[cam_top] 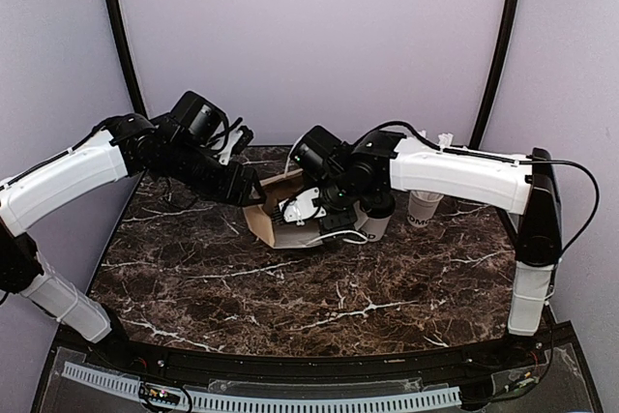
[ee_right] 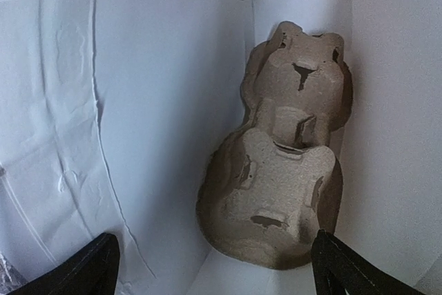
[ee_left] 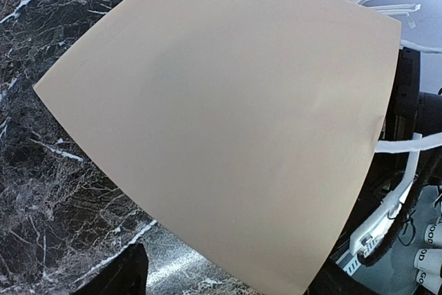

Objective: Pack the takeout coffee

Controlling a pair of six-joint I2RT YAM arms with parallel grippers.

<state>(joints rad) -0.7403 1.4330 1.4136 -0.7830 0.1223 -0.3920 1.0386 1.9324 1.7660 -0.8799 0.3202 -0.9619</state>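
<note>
Right gripper (ee_right: pixel 214 265), jaws spread wide and empty, points into the paper bag (cam_top: pixel 263 221); the takeout coffee (cam_top: pixel 375 227) stands upright just behind it, under the right arm's wrist.

The paper bag (ee_left: pixel 228 122) looks matt, the pulp carrier (ee_right: pixel 276 191) rough, the marbled tabletop (cam_top: pixel 290 287) glossy

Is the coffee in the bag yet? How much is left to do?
Not yet. Done: the cardboard cup holder already sits deep in the bag. Now: the open right gripper is inside the bag, empty; the left gripper is at its rim. Left: the coffee cup stands outside on the table and must go in.
</note>
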